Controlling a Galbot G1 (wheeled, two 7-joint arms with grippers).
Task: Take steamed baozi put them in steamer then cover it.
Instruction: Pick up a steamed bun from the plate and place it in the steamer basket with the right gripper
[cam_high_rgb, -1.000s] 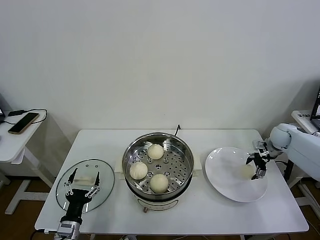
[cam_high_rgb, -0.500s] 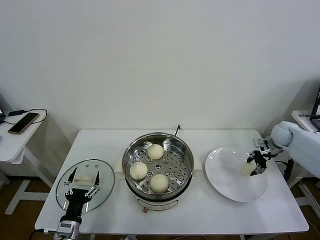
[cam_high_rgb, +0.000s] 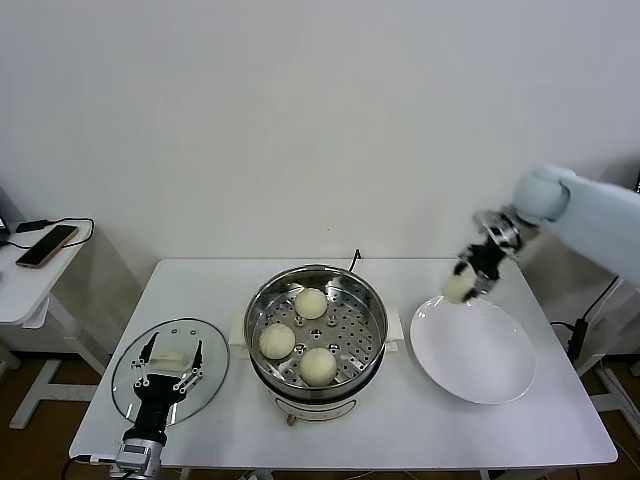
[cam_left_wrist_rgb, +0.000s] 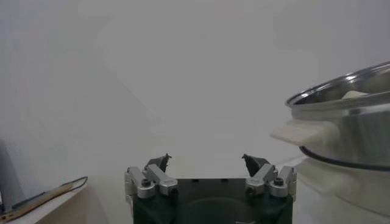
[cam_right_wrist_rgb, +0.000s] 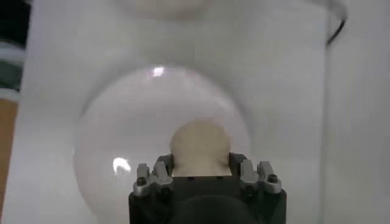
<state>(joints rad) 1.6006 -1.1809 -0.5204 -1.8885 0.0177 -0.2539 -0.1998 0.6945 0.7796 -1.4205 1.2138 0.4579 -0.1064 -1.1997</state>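
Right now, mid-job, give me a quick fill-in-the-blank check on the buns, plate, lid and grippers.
1. The steamer holds ____ buns.
2. The right gripper is shut on a ____, lifted above the plate.
3. The left gripper is open above the glass ____.

Missing words: three; bun; lid

Steamer (cam_high_rgb: 318, 325) centre; lid (cam_high_rgb: 170, 367) left; plate (cam_high_rgb: 472, 350) right.

The steamer (cam_high_rgb: 318, 330) is a wide, shiny steel pot, uncovered, at table centre. Three cream-white baozi lie on its perforated floor at 12 (cam_high_rgb: 311, 303), 8 (cam_high_rgb: 277, 341) and 6 o'clock (cam_high_rgb: 319, 366). A fourth baozi (cam_high_rgb: 458, 288) is airborne above the plate.
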